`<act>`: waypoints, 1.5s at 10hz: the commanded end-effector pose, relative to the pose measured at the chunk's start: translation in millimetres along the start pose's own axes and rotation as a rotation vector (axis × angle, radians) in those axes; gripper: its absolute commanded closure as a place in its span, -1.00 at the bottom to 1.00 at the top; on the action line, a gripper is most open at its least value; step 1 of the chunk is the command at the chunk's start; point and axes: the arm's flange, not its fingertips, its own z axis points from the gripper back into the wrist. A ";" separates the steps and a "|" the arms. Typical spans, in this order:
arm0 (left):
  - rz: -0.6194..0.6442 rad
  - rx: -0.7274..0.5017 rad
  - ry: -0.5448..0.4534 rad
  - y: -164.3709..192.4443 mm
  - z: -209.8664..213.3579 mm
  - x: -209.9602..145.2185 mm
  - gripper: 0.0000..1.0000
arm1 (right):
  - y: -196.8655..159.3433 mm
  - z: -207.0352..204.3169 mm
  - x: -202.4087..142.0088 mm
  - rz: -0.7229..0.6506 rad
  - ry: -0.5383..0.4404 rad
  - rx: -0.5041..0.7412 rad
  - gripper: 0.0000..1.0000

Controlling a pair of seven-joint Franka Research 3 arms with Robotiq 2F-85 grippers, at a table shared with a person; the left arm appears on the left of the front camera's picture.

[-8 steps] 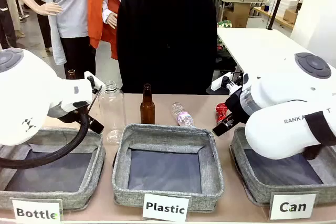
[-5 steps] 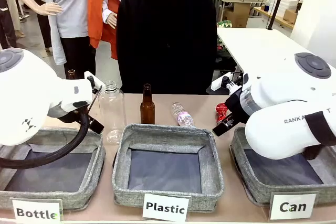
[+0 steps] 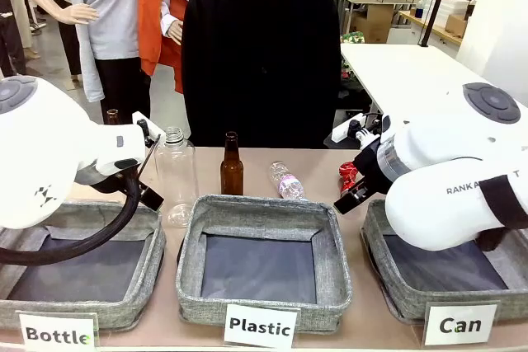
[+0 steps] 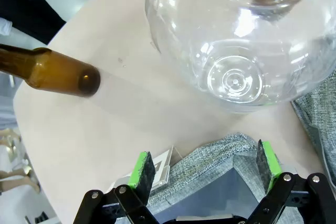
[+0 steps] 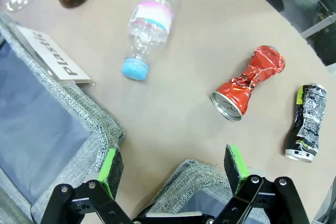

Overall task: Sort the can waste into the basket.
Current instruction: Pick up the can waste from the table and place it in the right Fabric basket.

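A crushed red can (image 5: 248, 84) lies on its side on the table, and a crushed black-and-silver can (image 5: 305, 123) lies a little beyond it. In the front view a bit of the red can (image 3: 347, 174) shows behind my right arm. The grey basket labelled "Can" (image 3: 388, 288) sits at the front right. My right gripper (image 5: 173, 169) hangs open over that basket's far corner, short of both cans, holding nothing. My left gripper (image 4: 205, 165) is open too, above the corner of the "Bottle" bin (image 4: 210, 153), near a clear jar (image 4: 236, 40).
A small plastic bottle (image 5: 149, 22) lies beside the "Plastic" bin (image 3: 264, 261). A brown glass bottle (image 3: 232, 165) stands behind that bin, another (image 4: 52, 72) by the clear jar (image 3: 176, 175). A person in black (image 3: 262, 47) stands at the far edge.
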 end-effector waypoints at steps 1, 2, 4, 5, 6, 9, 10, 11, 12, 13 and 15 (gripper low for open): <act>-0.001 0.000 0.000 0.0 0.1 0.1 -1.00 | -0.1 0.0 0.0 -0.001 0.000 0.000 -1.00; -0.001 0.000 0.000 0.0 0.1 0.1 -1.00 | -0.1 0.0 0.0 -0.001 0.000 0.000 -1.00; -0.001 0.000 0.000 0.0 0.1 0.1 -1.00 | -0.1 0.0 0.0 -0.001 0.000 0.000 -1.00; -0.001 0.000 0.000 0.0 0.1 0.1 -1.00 | -0.1 0.0 0.0 -0.001 0.000 0.000 -1.00; -0.001 0.000 0.000 0.0 0.1 0.1 -1.00 | -0.1 0.0 0.0 -0.001 0.000 0.000 -1.00; -0.001 0.000 0.000 0.0 0.1 0.1 -1.00 | -0.1 0.0 0.0 -0.001 0.000 0.000 -1.00; -0.001 0.000 0.000 0.0 0.1 0.1 -1.00 | -0.1 0.0 0.0 -0.001 0.000 0.000 -1.00; -0.001 0.000 0.000 0.0 0.1 0.1 -1.00 | 0.0 0.0 0.0 0.000 0.000 0.000 -1.00; 0.000 0.000 0.000 0.0 0.0 0.0 -1.00 | 1.0 8.7 0.1 -0.004 -0.007 0.019 -1.00; -0.011 -0.032 -0.016 -0.9 17.4 -5.4 -1.00 | 0.6 26.1 -0.6 -0.022 -0.036 0.041 -1.00; -0.020 -0.104 0.095 -19.5 77.9 -6.5 -1.00 | -6.7 81.9 -8.8 -0.146 -0.070 0.124 -1.00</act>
